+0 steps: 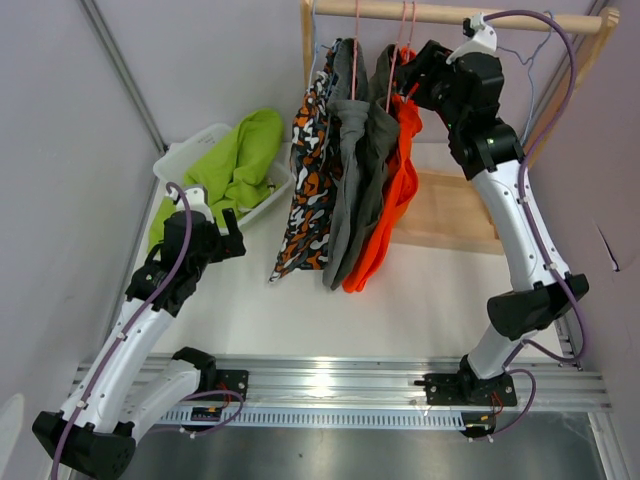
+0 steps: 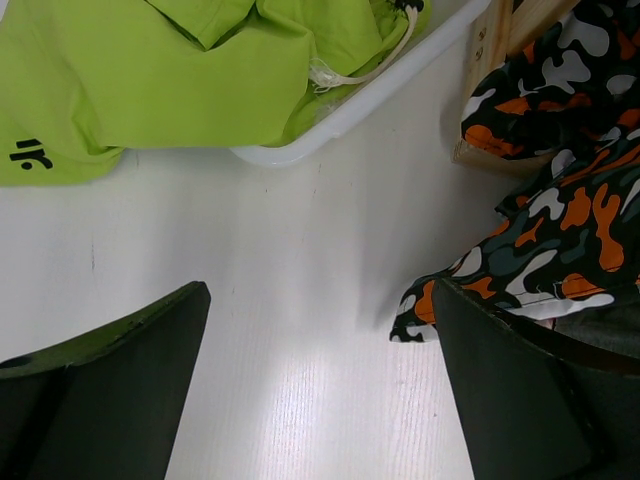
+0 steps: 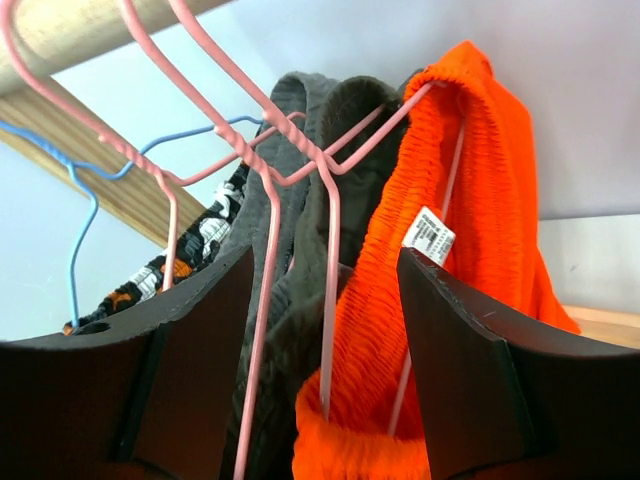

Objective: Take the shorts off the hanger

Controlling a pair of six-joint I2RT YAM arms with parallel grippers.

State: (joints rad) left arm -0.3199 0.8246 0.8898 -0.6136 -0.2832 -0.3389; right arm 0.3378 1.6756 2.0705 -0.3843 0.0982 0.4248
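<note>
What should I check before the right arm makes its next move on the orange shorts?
1. Orange shorts between the right jaws: ok.
2. Firm grip on them: cannot tell.
3. Pink hanger wire clear of the jaws: not ok, it runs between them.
4. Left jaws open and empty: ok.
5. Green shorts in the basket, partly over its rim: ok.

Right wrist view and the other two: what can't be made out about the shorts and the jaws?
Top external: the right arm hides its own jaws where they reach in beside the orange shorts.
Right wrist: cloth fills the gap between the jaws; whether they squeeze it or the pink hanger is unclear.
Left wrist: the lime green shorts are cut off by the top edge, the camouflage shorts by the right edge.
</note>
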